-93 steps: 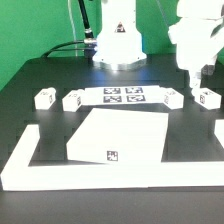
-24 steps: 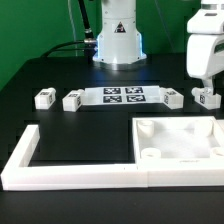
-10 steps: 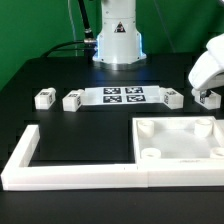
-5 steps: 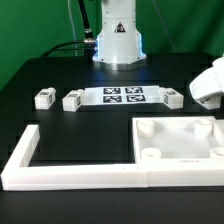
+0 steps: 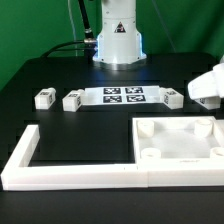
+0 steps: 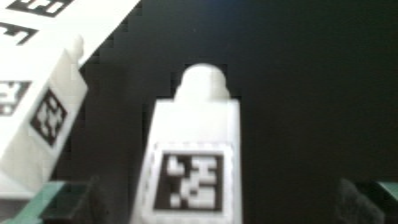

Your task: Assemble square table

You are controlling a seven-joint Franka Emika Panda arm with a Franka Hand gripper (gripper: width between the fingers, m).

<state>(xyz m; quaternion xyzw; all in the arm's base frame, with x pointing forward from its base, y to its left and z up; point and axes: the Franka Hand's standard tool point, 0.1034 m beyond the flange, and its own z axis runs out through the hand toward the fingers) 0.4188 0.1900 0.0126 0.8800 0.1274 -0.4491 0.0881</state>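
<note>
At the exterior view's right edge, the two-finger gripper [image 6: 210, 204] straddles a small white tagged leg block [image 6: 196, 140], jaws spread, clear of it. The large white square slab [image 5: 186, 136] lies lower right, rimmed face up.

A black worktop [image 5: 90, 135] sits against a green backdrop [image 5: 30, 30]. The marker board [image 5: 121, 96] lies flat toward the worktop's far edge, about midway across. A white L-shaped border wall [image 5: 70, 178] runs along the near edge, its short arm turning back at the exterior view's left. A black cable [image 5: 62, 47] trails beyond the far edge.
</note>
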